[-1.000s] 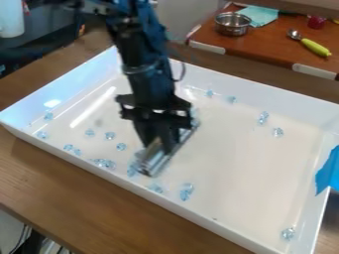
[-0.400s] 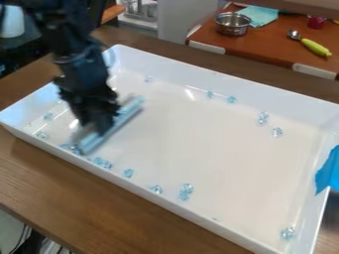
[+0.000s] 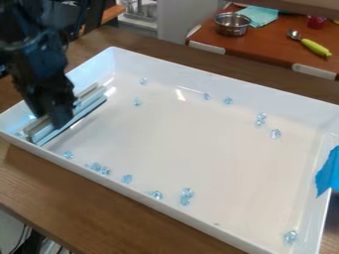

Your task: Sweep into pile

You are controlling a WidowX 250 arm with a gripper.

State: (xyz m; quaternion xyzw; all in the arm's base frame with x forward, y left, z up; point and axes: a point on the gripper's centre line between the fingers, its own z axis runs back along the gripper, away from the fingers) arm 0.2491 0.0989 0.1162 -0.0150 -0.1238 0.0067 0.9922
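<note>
1. The clear bluish beads (image 3: 127, 178) to be swept are found spread out inside the white tray (image 3: 218, 227). No single pile is formed.
2. A broken line of beads is noted along the near long wall, from the near left part toward the middle. Small clusters are included, the most distinct being seen near the middle of that wall.
3. Two beads are noted toward the far left part of the tray floor. Two more are seen near the far wall, a pair and a further bead are noted toward the far right, and one lies near the tray's near right corner.
4. A long, pale sweeping bar (image 3: 87, 100) is positioned at a slant just beside the left wall, inside the tray.
5. The bar is gripped by the black gripper (image 3: 53, 119), whose fingers are closed on it. The arm is seen at the upper left of the view.
6. Blue tape (image 3: 327, 171) is attached at the tray's right wall.
7. The tray is supported by a brown wooden table (image 3: 119, 213).
8. On a reddish-brown surface (image 3: 265, 45) behind, a metal pot (image 3: 232, 25), a teal cloth (image 3: 262, 16), a spoon with a yellow-green handle (image 3: 315, 47) and a small red object (image 3: 316, 22) are observed.
</note>
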